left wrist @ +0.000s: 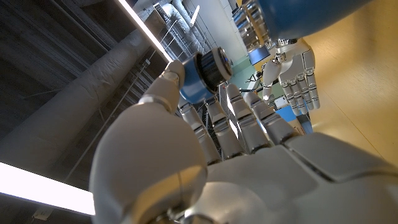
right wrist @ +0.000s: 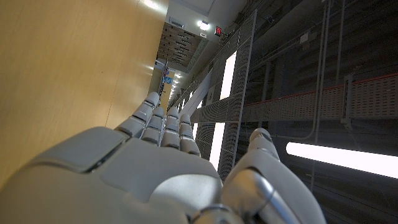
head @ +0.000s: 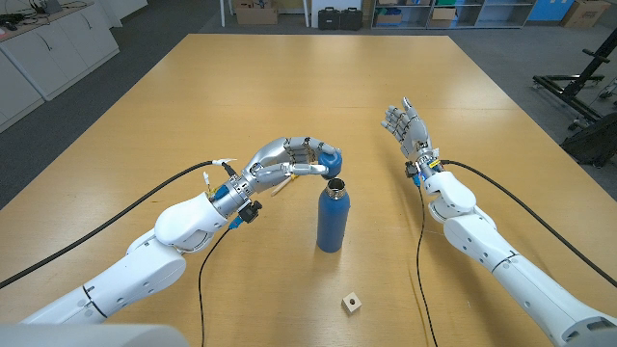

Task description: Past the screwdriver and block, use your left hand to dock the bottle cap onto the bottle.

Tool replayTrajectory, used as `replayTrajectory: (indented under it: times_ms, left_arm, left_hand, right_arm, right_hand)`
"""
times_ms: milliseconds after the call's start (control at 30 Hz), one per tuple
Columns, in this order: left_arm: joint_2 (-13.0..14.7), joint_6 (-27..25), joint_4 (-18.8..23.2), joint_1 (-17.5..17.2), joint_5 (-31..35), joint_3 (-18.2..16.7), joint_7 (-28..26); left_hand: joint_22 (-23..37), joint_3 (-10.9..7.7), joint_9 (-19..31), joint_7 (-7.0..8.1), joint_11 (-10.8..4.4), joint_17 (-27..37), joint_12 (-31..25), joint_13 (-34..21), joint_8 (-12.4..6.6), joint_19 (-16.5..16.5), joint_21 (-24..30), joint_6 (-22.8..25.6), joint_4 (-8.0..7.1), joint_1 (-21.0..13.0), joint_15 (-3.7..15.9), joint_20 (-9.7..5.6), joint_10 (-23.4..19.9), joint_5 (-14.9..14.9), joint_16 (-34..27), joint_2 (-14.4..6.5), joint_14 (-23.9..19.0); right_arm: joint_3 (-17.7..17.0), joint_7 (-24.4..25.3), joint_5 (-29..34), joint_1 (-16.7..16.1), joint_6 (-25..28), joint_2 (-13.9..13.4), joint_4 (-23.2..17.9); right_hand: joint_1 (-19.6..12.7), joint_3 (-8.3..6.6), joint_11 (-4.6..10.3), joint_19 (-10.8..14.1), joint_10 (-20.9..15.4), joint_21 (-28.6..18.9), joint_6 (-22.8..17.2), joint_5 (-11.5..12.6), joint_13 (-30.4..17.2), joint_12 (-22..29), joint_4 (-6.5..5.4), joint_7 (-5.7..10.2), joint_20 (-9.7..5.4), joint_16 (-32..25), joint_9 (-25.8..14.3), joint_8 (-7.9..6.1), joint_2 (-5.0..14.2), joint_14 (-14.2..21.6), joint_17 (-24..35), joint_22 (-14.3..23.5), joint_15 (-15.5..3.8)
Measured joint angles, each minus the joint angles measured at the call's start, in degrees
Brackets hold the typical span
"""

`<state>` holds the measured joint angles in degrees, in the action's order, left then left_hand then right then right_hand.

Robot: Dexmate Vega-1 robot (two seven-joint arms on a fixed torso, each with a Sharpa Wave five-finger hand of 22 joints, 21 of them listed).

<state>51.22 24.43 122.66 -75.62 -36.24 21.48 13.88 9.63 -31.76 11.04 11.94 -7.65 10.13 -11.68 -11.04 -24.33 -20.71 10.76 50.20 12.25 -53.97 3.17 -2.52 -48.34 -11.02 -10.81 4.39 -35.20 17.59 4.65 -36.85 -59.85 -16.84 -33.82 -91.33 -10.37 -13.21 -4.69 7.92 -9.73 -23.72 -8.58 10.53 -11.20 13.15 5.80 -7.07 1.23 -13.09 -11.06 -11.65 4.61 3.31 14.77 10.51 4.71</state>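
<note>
Holding one blue bottle cap (head: 331, 157) at the bottle's (head: 332, 220) twelve o'clock, the left robot hand (head: 289, 160) hovers; the right robot hand (head: 407, 126), between one and two o'clock, is spread wide; one block (head: 352, 305) sits at six on the bench (head: 289, 77).

Wooden table (head: 289, 87), grey floor (head: 145, 39) (shelving (head: 453, 12) behind)

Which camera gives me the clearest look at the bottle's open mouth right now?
Head view: the blue bottle stands whole, mouth beside the cap held by the left robot hand. Left wrist catches the steel neck and much of the blue body; right wrist doesn't help.

head cam high over table (head: 289, 87), wrist cams close, seemingly inverted, toward ceiling
</note>
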Motion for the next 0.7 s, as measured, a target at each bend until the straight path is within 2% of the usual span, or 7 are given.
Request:
replayTrajectory:
  times_ms: [700]
  left_arm:
    - [0.4,-1.2,-0.4,1.3,0.0,0.8,1.4]
  left_hand:
    - [0.0,-0.17,0.3,-0.15,0.00,0.0,0.0,0.0,0.00,0.0,0.0,0.3,0.17,0.0,0.00,0.00,0.0,0.1,0.0,0.0,0.0]
  right_arm:
    - [0.4,-0.3,0.3,1.1,0.4,0.2,0.6]
  right_hand:
    - [0.0,0.00,0.00,0.0,0.0,0.2,0.0,0.0,0.0,0.0,0.00,0.00,0.00,0.0,0.0,0.00,0.00,0.0,0.3,0.0,0.00]
